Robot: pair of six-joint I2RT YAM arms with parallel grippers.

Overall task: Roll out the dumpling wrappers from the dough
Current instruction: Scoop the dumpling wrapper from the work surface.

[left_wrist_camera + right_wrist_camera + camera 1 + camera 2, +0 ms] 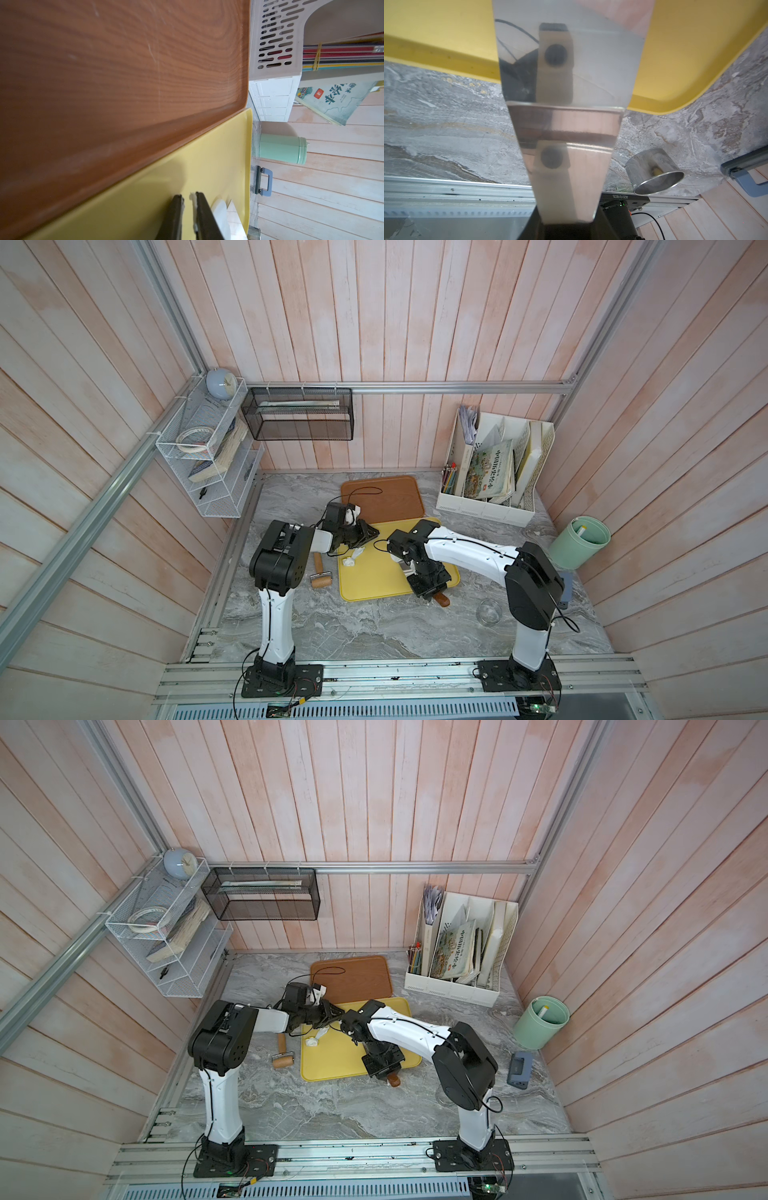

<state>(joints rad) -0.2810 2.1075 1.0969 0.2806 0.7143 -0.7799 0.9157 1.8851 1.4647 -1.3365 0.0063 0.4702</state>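
Yellow tray (374, 585) sits beneath both arms; right gripper (430, 591) clamps a metal scraper (566, 83), left gripper (188, 199) hangs near dough scraps (350, 559), jaws narrowly apart.

Readable text, all views checked.

1. Picture book (332, 99), standing in the white file rack (484, 506) on the desk (332, 630): large dark-blue Chinese brush characters are printed on the cover. In both top views (490, 470) (455, 950) the title appears to begin "中国"; the remainder could not be resolved. A red square seal (319, 93) with one white character is noted beside the title; the character is too small to read.

2. Black plate (620, 196), right wrist view: a white printed code is seen upside down and appears to read "J0251018025".

No other legible marks were found.
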